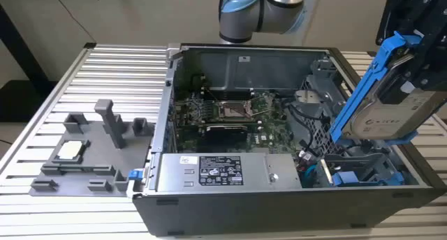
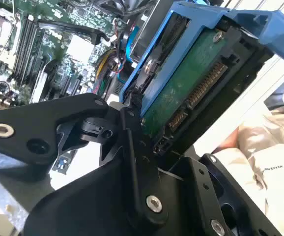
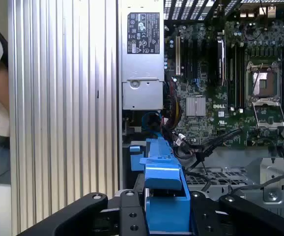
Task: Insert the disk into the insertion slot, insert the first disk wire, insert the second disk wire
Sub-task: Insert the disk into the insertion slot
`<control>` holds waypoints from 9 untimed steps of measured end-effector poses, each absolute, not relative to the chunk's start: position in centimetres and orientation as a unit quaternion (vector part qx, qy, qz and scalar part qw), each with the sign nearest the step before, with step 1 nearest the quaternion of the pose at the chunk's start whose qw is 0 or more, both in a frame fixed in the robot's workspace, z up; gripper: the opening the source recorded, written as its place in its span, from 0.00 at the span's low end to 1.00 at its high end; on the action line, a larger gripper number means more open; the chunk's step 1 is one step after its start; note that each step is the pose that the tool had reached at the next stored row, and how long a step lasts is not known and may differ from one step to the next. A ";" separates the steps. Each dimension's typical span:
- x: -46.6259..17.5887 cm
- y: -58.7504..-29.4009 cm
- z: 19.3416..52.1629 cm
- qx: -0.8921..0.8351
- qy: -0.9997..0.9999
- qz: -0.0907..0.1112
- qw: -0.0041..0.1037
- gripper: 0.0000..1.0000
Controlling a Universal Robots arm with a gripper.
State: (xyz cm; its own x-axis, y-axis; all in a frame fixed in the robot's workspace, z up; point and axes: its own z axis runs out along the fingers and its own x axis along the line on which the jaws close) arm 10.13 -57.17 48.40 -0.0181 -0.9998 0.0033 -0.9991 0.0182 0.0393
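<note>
The black gripper [image 3: 166, 214], clamped on the flat silver-grey disk in its bright blue plastic carrier frame [image 1: 391, 112], holds it tilted above the narrow grey sheet-metal insertion slot with blue rails [image 1: 356, 169] at the exterior view's right; the carrier probably needs squaring to those rails before it is lowered.

My arm [image 1: 269, 15] is a round, shiny grey tube with light blue caps [image 1: 234, 0], and my gripper [image 3: 167, 212] is flat black pieces with little round silver screws [image 2: 154, 203] in them.
</note>
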 end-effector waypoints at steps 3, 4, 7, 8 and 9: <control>10.1 -57.2 48.4 0.701 -0.713 -0.013 0.015 0.33; 10.1 -57.2 48.4 0.701 -0.713 -0.013 0.015 0.33; 10.1 -57.2 48.4 0.701 -0.713 -0.013 0.015 0.33; 10.1 -57.2 48.4 0.701 -0.713 -0.013 0.015 0.33; 10.1 -57.2 48.4 0.701 -0.713 -0.012 0.015 0.33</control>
State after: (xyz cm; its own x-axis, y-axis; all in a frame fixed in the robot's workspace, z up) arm 10.13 -57.17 48.41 -0.0181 -0.9998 0.0044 -0.9991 0.0183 0.0393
